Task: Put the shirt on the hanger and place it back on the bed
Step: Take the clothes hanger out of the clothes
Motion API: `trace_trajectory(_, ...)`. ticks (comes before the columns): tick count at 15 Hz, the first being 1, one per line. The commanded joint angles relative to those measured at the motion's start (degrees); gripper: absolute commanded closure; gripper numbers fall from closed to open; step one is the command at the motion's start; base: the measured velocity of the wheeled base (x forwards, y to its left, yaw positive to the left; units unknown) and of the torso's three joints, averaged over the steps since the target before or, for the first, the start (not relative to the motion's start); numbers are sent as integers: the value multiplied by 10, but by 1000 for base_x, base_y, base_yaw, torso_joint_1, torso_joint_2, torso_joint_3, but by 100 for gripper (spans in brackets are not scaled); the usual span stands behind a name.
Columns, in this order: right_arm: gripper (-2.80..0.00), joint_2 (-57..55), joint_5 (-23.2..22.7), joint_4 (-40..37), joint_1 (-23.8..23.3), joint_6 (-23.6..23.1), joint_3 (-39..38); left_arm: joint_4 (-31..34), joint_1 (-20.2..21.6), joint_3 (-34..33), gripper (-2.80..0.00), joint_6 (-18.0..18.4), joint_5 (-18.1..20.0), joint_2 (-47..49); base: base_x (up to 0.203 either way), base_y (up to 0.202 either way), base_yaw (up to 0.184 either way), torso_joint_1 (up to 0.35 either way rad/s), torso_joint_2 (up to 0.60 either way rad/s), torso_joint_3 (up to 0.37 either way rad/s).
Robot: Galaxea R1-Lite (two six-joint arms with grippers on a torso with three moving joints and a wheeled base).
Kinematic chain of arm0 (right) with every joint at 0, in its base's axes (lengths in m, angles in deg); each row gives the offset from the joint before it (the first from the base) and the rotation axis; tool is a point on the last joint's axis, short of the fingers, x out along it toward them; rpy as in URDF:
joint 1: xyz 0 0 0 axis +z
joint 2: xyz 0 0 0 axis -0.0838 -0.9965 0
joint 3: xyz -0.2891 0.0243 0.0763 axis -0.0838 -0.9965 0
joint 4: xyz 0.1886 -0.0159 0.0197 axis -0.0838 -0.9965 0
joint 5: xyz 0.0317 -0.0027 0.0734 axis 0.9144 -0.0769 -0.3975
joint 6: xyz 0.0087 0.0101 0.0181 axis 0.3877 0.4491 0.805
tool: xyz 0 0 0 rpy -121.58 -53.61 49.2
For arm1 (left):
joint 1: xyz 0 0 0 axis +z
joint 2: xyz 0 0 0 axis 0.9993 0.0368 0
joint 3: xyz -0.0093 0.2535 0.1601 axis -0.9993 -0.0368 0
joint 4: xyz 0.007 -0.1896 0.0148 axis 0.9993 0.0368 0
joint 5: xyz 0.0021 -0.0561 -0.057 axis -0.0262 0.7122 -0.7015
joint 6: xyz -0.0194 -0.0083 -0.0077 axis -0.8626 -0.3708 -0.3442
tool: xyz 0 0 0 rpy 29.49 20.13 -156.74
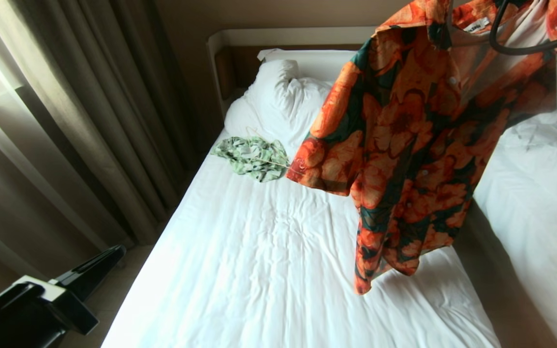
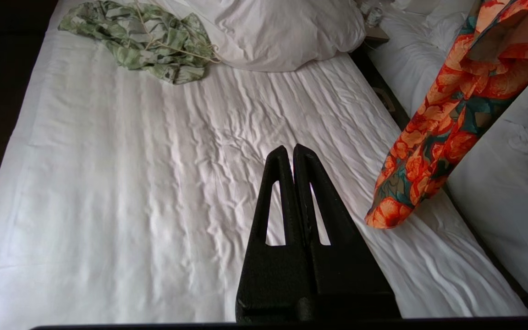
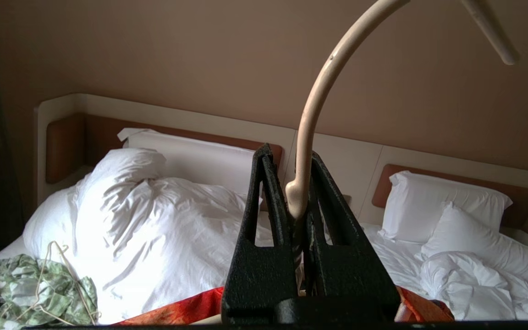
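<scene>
Unreadable white label in shirt (image 1: 404, 145) collar

Hanger (image 3: 312, 119) hook tip cut off; shirt (image 1: 404, 145) collar cropped.

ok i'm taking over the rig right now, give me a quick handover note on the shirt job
Right gripper: shut on the hanger at its neck, held up in the air.
Left gripper: shut, empty, hovering over the bed.
Shirt: on the hanger, dangling above the bed's right side; its bottom hem looks at or just above the sheet.
A green garment lies crumpled near the duvet, not part of this job.
Done: shirt hung on the hanger.
Left: lower it onto the sheet and let go.
</scene>
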Motion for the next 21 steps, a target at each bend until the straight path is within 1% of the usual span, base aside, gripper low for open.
trace_trajectory(1,0,2,1,2,0,-1,0,-4,0,1,0,-1,0,2,0,0,0,0,0,0)
trace_trajectory(8,0,4,1,1,0,0,0,-3,0,2,0,-1,0,3,0,0,0,0,0,0)
trace_trajectory(10,0,7,2,-2,1,0,0,-3,0,16,0,0,2,7,0,0,0,0,0,0)
trace_trajectory(11,0,7,1,-7,3,0,0,1,-1,34,0,1,3,10,0,0,0,0,0,0)
trace_trajectory(12,0,8,2,-17,5,1,0,18,-2,54,0,3,3,12,0,0,0,0,0,0)
trace_trajectory(14,0,21,6,-74,19,12,-1,92,-13,114,0,5,2,11,0,0,0,0,0,0)
trace_trajectory(15,0,33,8,-120,30,29,-1,135,-31,150,0,5,2,8,0,0,0,0,0,0)
trace_trajectory(16,0,45,9,-161,39,44,-1,174,-59,185,0,5,-1,3,0,0,0,0,0,0)
trace_trajectory(17,0,51,11,-180,52,54,-1,218,-93,222,0,5,-9,-3,0,0,0,0,0,0)
trace_trajectory(18,0,48,15,-182,56,55,-1,263,-137,257,0,5,-24,-9,0,0,0,0,0,0)
trace_trajectory(19,0,44,20,-185,58,55,-1,303,-182,289,0,5,-44,-12,0,0,0,0,0,0)
trace_trajectory(21,0,19,61,-186,71,54,-1,374,-288,358,0,7,-106,0,0,0,0,0,0,0)
